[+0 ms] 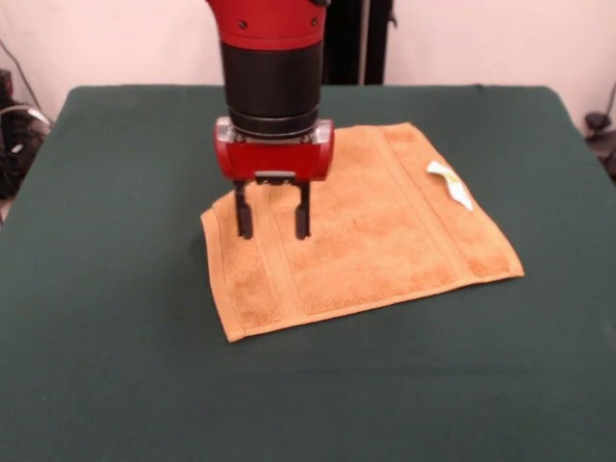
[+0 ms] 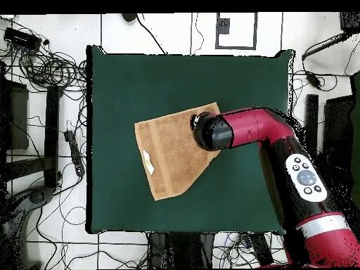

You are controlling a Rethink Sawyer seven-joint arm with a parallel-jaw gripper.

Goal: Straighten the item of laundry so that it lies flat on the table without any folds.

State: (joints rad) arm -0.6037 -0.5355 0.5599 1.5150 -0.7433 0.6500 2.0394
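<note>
Jaws parted and empty, the gripper (image 1: 273, 223) stands over the orange-tan towel's (image 1: 371, 241) corner, white tag (image 1: 449, 183) well apart.

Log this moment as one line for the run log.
gripper: open, above towel's corner | towel: spread on table, one corner folded under | white tag: on top | contact: cannot tell

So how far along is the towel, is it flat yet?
Mostly done: the towel lies spread on the table with its border bands and white tag showing but one corner folded under. In hand: the gripper hangs open at the towel's edge, gripping nothing. Left: unfold that corner of the towel.
</note>
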